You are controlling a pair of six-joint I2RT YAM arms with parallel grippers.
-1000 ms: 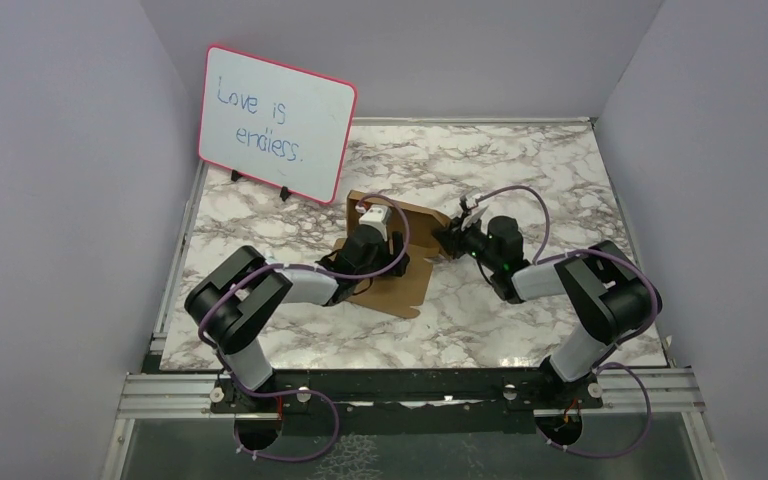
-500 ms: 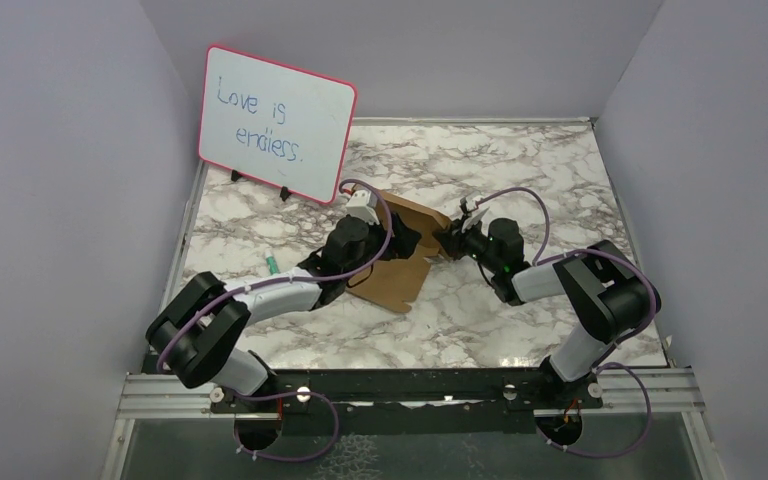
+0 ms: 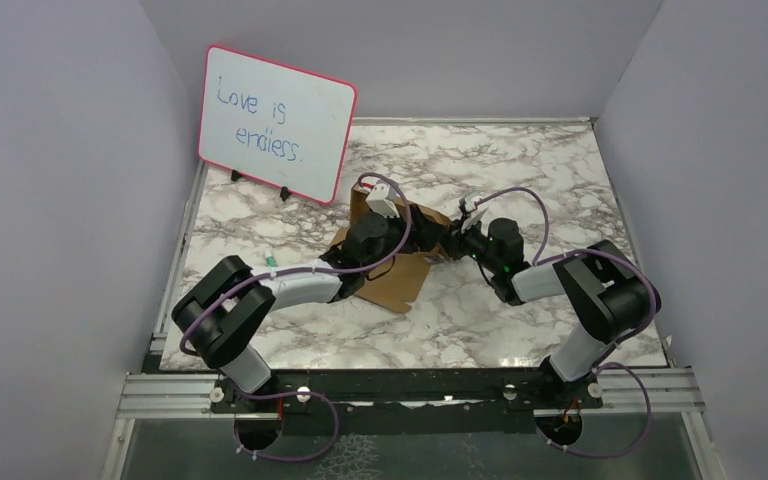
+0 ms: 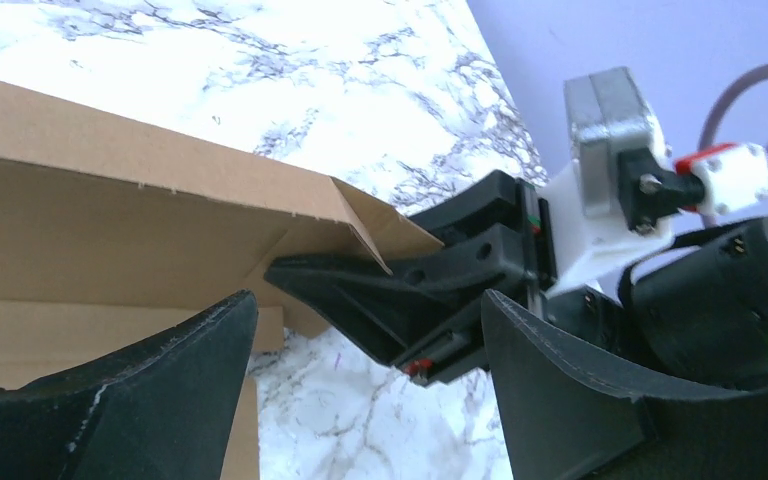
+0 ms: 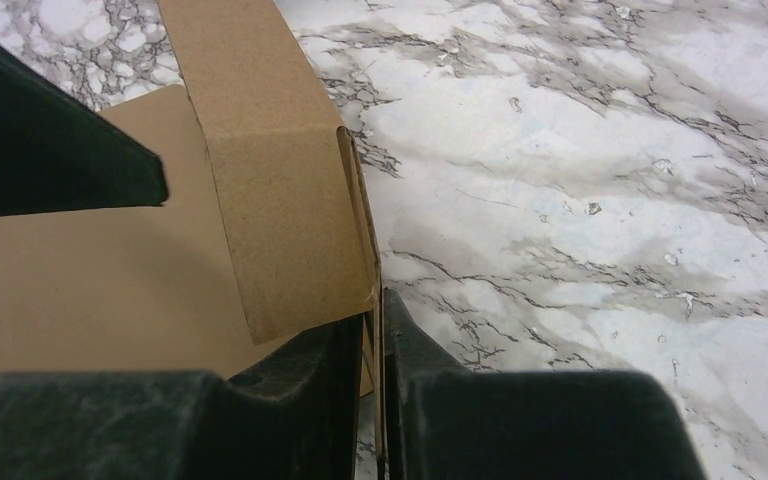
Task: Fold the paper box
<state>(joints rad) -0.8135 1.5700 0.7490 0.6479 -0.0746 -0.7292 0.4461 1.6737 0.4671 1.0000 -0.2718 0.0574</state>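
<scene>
We log one readable text, in the top view only. It stands on the whiteboard (image 3: 277, 123), a pink-framed board propped at a tilt at the back left of the table (image 3: 520, 160).

- Hand: handwritten in blue marker on the white face.
- Upper line: "Love is".
- Lower line: "endless." with a full stop at the end.
- Case: capital L, all other letters lower case.
- Layout: both lines follow the board's slanted top edge and sit toward its left and middle.
</scene>
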